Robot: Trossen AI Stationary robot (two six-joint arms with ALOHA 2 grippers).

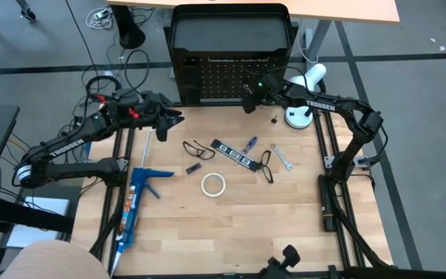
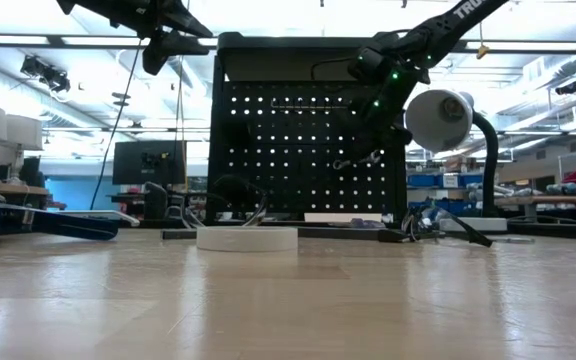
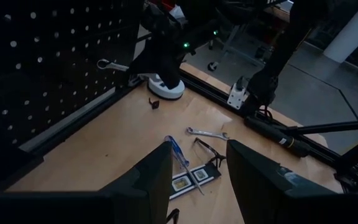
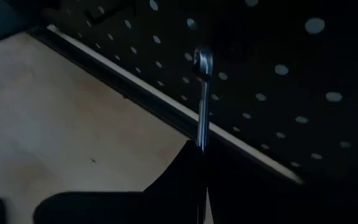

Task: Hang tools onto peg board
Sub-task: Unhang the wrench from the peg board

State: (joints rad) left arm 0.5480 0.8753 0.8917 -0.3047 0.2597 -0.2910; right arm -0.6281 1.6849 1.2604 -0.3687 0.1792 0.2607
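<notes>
At the peg board point(image 1: 223, 77), right pincer point(image 1: 248, 99) clamped on a wrench point(image 4: 202, 99); left pincer point(image 1: 178, 118) hovers apart over the surface point(image 1: 231, 217).

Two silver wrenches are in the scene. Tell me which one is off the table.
The wrench clamped in the right end effector, held up against the peg board. The other wrench lies flat on the table near the black wire loop.

A: Where is the right gripper point(image 1: 248, 99)?
B: Up at the back, arm stretched inward from the right side, fingers closed.
A: And the left gripper point(image 1: 175, 118)?
B: Raised at the left rear, fingers point(image 3: 146, 180) apart, holding nothing.
</notes>
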